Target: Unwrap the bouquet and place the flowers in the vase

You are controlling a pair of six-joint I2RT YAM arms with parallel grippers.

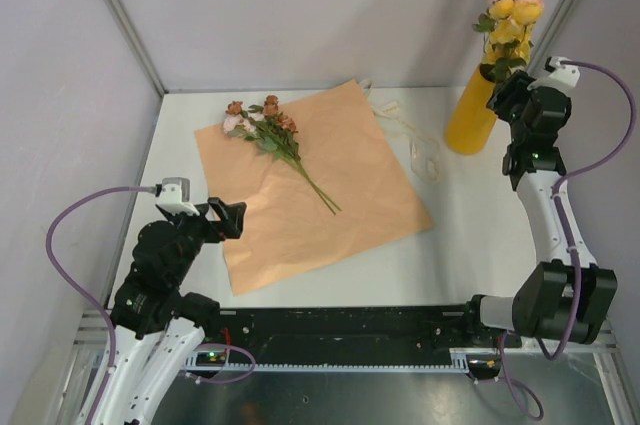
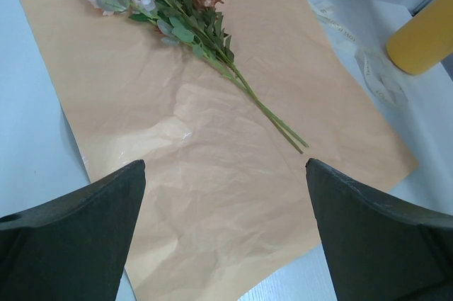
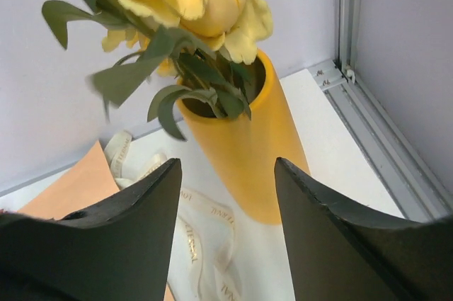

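The white bench [image 1: 450, 235] holds a big peach paper [image 1: 360, 185], lying flat. A tall yellow vase [image 1: 470, 120] stands far right with pink and yellow flowers [image 1: 510, 5] in it. A small bunch [image 1: 268, 125] of brown and pale pink blooms lies on the paper's far left. Cream ribbon [image 1: 425, 155] lies beside the vase. The left fingers [image 2: 71, 244] are spread wide. The right fingers [image 3: 106, 244], by the vase top, are spread too.

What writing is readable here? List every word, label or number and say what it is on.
Cream ribbon: printed gold lettering, too blurred and small to read.
Vase: no text.
Paper: no text.
Nothing else in any view carries readable writing.
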